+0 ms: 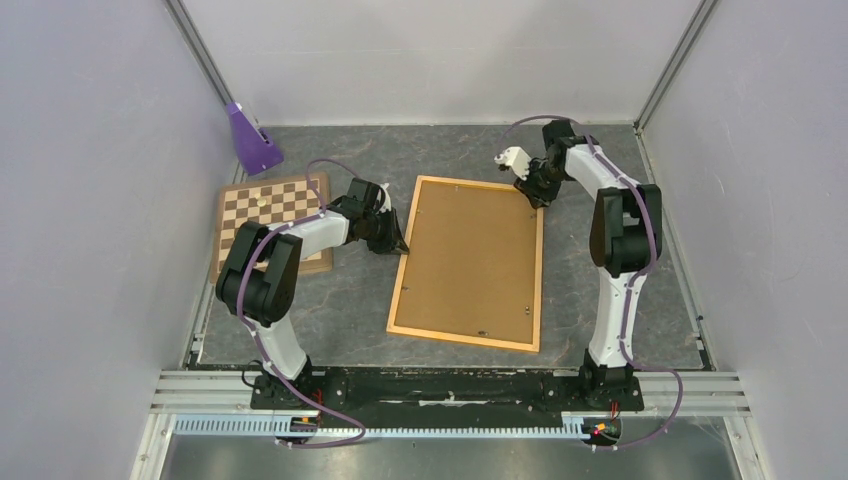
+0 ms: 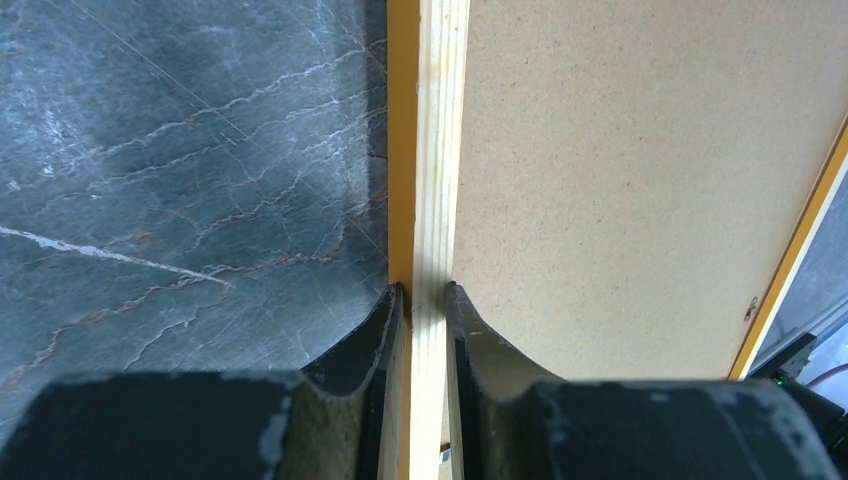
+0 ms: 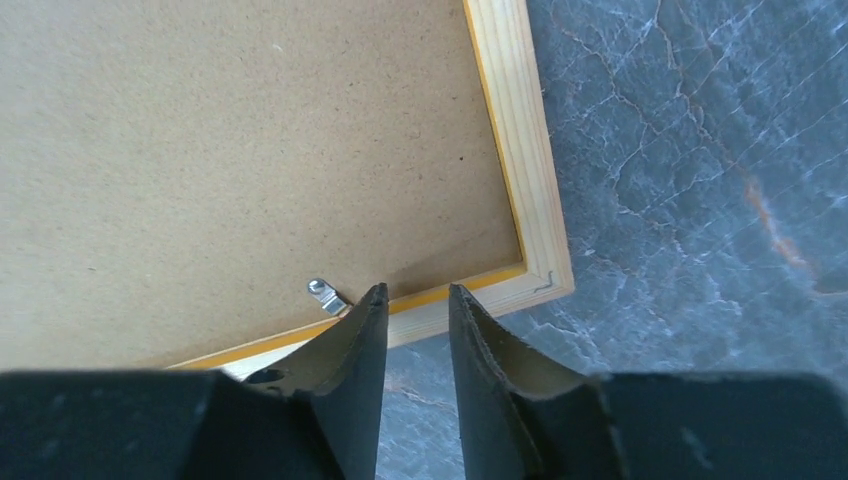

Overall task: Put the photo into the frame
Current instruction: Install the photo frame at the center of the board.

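**Q.** Overhead view, centre: what lies there?
**A.** The frame (image 2: 432,150), face down on the worktop (image 1: 350,290), with its brown backing board (image 1: 470,260) uppermost. The photo appears in no view, so its place cannot be told.

**Q.** Left-wrist view, lower centre: state of the left hand (image 2: 425,290)?
**A.** Closed on the frame's left rail, one finger on the outer side and one on the board side. The rail runs straight up the picture between them.

**Q.** Right-wrist view, lower centre: and the right hand (image 3: 418,290)?
**A.** Fingers a little apart with nothing between them, poised over the right rail near the frame's corner. A small metal clip (image 3: 325,294) sits just beside the finger on the picture's left.

**Q.** Step in hand, and how is it best done?
**A.** Probably freeing the board so that the photo can go in. The clip likely needs swinging off the board: one fingertip against its free end, pushed along the rail rather than downward. The left hand's clamp serves to stop the frame skating. Further clips show as specks near the lower edge overhead, and each likely wants the same.
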Controlling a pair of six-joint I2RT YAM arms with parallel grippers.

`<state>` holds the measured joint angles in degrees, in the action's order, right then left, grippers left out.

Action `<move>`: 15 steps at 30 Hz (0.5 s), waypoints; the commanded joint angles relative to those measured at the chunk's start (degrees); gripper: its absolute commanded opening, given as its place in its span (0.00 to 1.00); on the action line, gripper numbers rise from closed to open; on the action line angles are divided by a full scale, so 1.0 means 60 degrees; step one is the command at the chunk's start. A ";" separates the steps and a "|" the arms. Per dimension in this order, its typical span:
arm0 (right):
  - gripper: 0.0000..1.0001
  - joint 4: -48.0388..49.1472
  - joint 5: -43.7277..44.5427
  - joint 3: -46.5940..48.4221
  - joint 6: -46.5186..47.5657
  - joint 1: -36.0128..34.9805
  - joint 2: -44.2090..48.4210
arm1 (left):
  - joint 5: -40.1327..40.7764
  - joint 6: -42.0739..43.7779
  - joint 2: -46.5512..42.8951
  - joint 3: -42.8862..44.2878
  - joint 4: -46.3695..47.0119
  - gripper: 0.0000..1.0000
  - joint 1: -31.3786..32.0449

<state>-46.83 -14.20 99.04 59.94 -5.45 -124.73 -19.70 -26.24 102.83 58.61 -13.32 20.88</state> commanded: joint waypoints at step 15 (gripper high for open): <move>0.56 0.0388 -0.1958 -0.1089 -0.1696 0.1388 0.0537 | 0.0961 0.0387 -0.0169 0.0013 -0.0211 0.02 -0.0186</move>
<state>-43.79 -30.59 93.27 53.01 2.61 -122.08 -19.62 -26.22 102.78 58.61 -13.21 20.88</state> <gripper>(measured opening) 0.550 0.239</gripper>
